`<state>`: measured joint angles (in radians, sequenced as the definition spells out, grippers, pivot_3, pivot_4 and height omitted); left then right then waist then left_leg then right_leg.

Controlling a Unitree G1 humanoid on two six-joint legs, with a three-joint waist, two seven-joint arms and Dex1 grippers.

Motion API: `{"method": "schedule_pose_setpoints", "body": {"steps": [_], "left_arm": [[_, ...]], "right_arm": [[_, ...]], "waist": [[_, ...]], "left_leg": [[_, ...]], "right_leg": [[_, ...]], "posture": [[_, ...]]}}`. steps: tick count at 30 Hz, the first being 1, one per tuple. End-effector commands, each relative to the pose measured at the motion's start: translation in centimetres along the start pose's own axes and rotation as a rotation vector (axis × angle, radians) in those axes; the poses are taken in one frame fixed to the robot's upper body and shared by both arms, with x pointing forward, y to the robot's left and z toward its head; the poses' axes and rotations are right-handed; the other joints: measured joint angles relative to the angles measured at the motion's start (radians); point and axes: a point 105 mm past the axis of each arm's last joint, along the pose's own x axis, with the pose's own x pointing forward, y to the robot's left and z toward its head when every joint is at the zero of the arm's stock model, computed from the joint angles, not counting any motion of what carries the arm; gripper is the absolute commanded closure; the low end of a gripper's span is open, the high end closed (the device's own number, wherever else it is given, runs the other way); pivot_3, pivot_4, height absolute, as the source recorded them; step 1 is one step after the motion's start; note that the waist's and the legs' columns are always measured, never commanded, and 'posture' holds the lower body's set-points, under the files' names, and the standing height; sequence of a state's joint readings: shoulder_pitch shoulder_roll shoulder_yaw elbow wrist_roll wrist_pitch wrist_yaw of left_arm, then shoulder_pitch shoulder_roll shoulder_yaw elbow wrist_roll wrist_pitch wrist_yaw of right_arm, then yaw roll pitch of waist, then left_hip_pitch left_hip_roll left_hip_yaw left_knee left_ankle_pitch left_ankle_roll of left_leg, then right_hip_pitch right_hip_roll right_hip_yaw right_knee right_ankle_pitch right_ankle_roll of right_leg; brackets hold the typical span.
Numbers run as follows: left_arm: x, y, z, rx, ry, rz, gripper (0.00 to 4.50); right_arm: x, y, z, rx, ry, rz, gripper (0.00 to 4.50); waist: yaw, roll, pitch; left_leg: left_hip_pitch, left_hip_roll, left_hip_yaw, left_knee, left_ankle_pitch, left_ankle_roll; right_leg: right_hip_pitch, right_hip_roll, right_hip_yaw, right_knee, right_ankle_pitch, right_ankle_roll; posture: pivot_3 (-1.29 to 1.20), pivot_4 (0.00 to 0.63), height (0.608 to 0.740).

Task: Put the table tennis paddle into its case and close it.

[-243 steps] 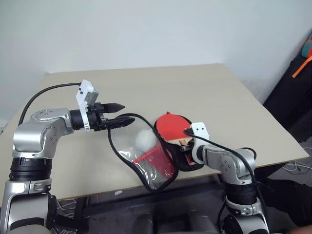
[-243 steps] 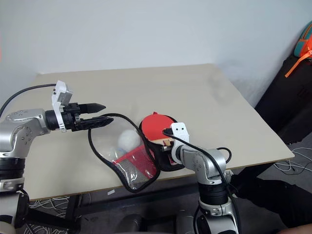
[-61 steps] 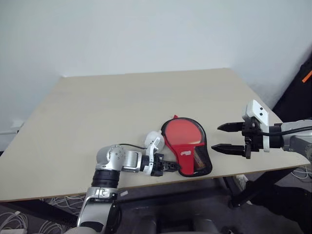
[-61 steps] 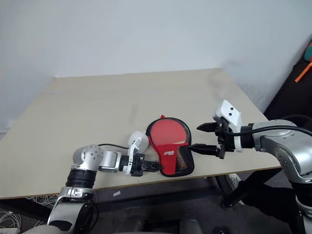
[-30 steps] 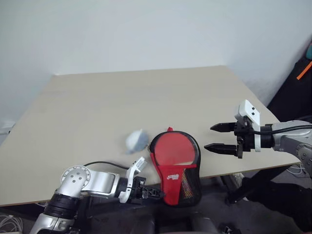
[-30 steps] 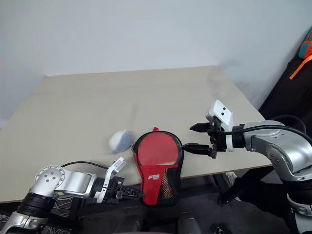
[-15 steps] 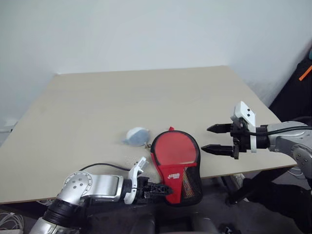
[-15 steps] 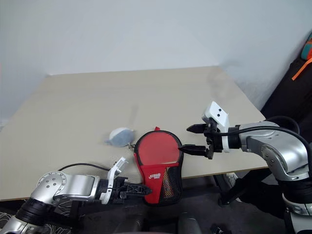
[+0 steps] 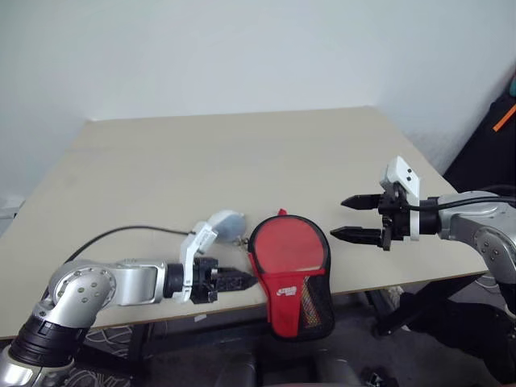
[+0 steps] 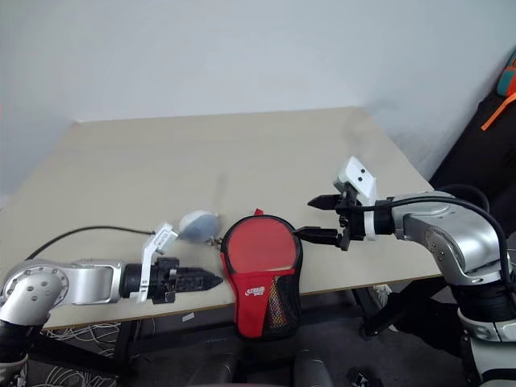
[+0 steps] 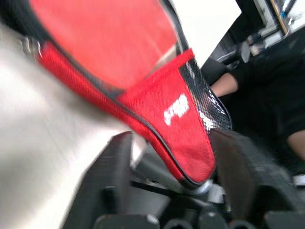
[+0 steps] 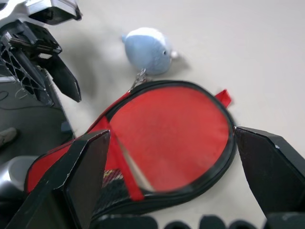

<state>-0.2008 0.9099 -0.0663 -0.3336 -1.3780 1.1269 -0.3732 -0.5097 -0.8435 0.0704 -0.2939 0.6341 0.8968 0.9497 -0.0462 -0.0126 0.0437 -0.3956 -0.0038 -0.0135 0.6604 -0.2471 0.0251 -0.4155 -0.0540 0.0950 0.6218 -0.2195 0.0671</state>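
Observation:
The case (image 9: 290,300) lies at the table's front edge, its lower end hanging over it. Inside is the table tennis paddle (image 9: 287,248), its red face showing through the clear half inside the black trim. A blue-and-white plush whale hangs on a short chain from the case's upper left edge. My left gripper (image 9: 246,280) is level with the table, pointing at the case's left edge, just short of it. Its fingers (image 11: 112,181) stand apart, holding nothing. Right of the case, my right gripper (image 9: 339,218) hovers wide open and empty, pointing at it.
The tan table (image 9: 201,161) stretches back to a white wall. A dark bag with an orange strap (image 9: 501,121) stands off the table's right side. Cables lie on the floor below the front edge.
A second ago my left gripper was shut at the case's lower edge, below the table top. It has opened, risen to table level and drawn back left. The right gripper has risen a little.

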Motion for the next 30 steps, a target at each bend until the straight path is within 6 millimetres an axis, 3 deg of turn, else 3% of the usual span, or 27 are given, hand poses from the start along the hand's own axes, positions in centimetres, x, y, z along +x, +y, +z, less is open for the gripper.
{"method": "schedule_pose_setpoints", "body": {"steps": [1, 4, 8, 12, 17, 22, 30], "left_arm": [[0.6, -0.3, 5.5, 0.290, -0.174, 0.036, 3.09], [2.5, -1.1, 6.6, 0.416, -0.207, 0.020, 4.18], [5.2, -1.4, 5.8, 0.476, -0.220, 0.018, 4.18], [7.7, -1.5, 3.8, 0.473, -0.204, 0.012, 4.18], [8.8, -1.2, 2.0, 0.521, -0.173, 0.035, 4.18], [8.9, 0.1, -0.2, 0.530, -0.140, 0.075, 4.18], [8.9, 1.1, -2.3, 0.527, -0.109, 0.097, 4.18]], "right_arm": [[-0.9, -2.4, 2.0, -0.061, -0.047, -0.088, 0.00], [-0.7, -3.5, 2.8, -0.075, -0.063, -0.104, 0.00], [0.6, -5.4, 4.0, -0.073, -0.092, -0.153, 0.00], [3.1, -7.1, 5.6, -0.047, -0.129, -0.181, 0.00], [6.7, -8.2, 7.2, 0.020, -0.146, -0.179, 0.00], [11.7, -7.1, 8.6, 0.094, -0.145, -0.095, 0.00], [18.4, -3.8, 8.6, 0.079, -0.072, -0.003, 0.00]], "waist": [[0.001, 0.000, 0.001], [-0.001, -0.001, 0.002], [-0.007, -0.001, 0.003], [-0.006, 0.000, 0.004], [-0.006, 0.000, 0.004], [-0.012, 0.001, 0.004], [-0.014, 0.002, 0.004]], "left_leg": [[0.000, 0.000, 0.000, 0.000, 0.000, 0.000], [0.000, -0.001, 0.000, 0.001, 0.001, 0.001], [0.001, 0.001, 0.001, 0.000, 0.002, 0.006], [0.001, 0.003, 0.000, 0.000, 0.002, 0.006], [0.001, 0.002, 0.000, 0.002, 0.003, 0.007], [0.001, 0.002, 0.000, 0.002, 0.003, 0.007], [0.001, 0.003, -0.002, 0.001, 0.003, 0.006]], "right_leg": [[0.000, 0.000, 0.000, 0.000, 0.000, 0.000], [0.005, 0.000, 0.000, 0.000, 0.000, 0.000], [0.004, 0.003, 0.003, 0.000, 0.000, 0.000], [0.003, 0.005, 0.003, 0.001, 0.000, 0.000], [0.005, 0.005, 0.002, 0.002, 0.001, 0.001], [0.005, 0.005, 0.002, 0.003, 0.005, -0.001], [0.005, 0.005, 0.000, 0.003, 0.006, -0.002]], "posture": [[0.00, 0.000, 0.740], [0.00, 0.000, 0.740], [0.00, 0.000, 0.740], [0.00, 0.000, 0.740], [0.00, 0.000, 0.740], [0.00, 0.000, 0.740], [0.00, 0.000, 0.740]]}}
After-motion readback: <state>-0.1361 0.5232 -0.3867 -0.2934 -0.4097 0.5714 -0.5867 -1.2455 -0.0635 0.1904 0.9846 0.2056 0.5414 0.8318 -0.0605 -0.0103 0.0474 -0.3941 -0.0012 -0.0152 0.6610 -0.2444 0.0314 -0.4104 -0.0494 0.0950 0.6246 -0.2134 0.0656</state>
